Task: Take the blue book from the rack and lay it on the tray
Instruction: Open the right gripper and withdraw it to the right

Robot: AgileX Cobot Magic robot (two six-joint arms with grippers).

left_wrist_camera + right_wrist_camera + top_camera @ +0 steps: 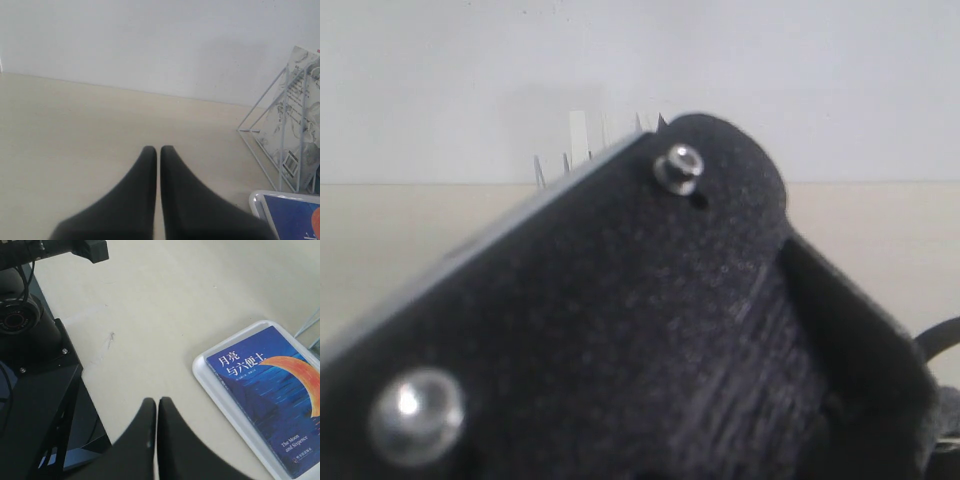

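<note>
The blue book (272, 395), with its orange-red crescent moon and white title, lies flat face up in the white tray (210, 388). A corner of that tray (257, 201) and book (292, 217) also shows in the left wrist view, beside the white wire rack (280, 125), which holds a pale-covered book. My left gripper (158, 150) is shut and empty above bare table. My right gripper (156, 402) is also shut and empty, off to one side of the tray. The exterior view shows only the rack's tips (582, 150).
A black arm part (620, 330) close to the lens fills most of the exterior view. The right wrist view shows the table's edge with black robot base hardware and cables (30, 335) beyond it. A white wall (150, 40) stands behind the table.
</note>
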